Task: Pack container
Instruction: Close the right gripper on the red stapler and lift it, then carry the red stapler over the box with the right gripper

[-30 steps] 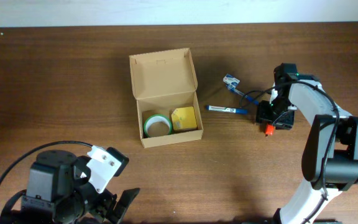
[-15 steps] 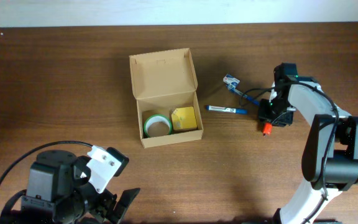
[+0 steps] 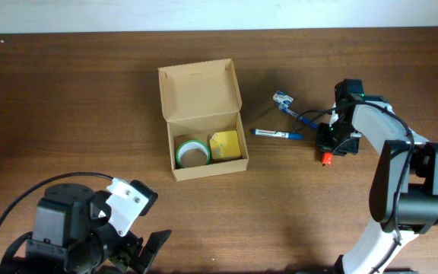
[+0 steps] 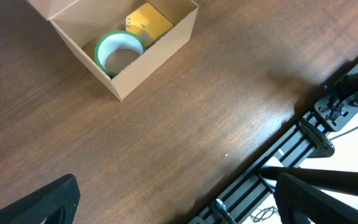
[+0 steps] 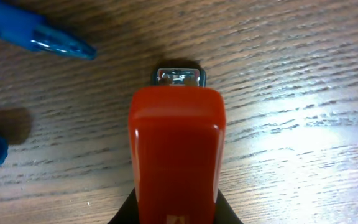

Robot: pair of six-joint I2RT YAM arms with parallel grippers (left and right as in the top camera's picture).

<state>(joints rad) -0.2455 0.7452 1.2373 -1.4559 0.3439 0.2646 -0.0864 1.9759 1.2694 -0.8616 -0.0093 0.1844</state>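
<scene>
Pinching red stapler in right jaws, right of open box on counter; left jaws released, far from box. Risking slip if hold proves shallow, or clipping box wall.

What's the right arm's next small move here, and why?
Probably lift the small red plastic stapler with the right claw. The stapler sits centred under the wrist camera, flat on the brown wooden table, and the claw has closed on it. The tan cardboard box stands open, ready for it.
</scene>
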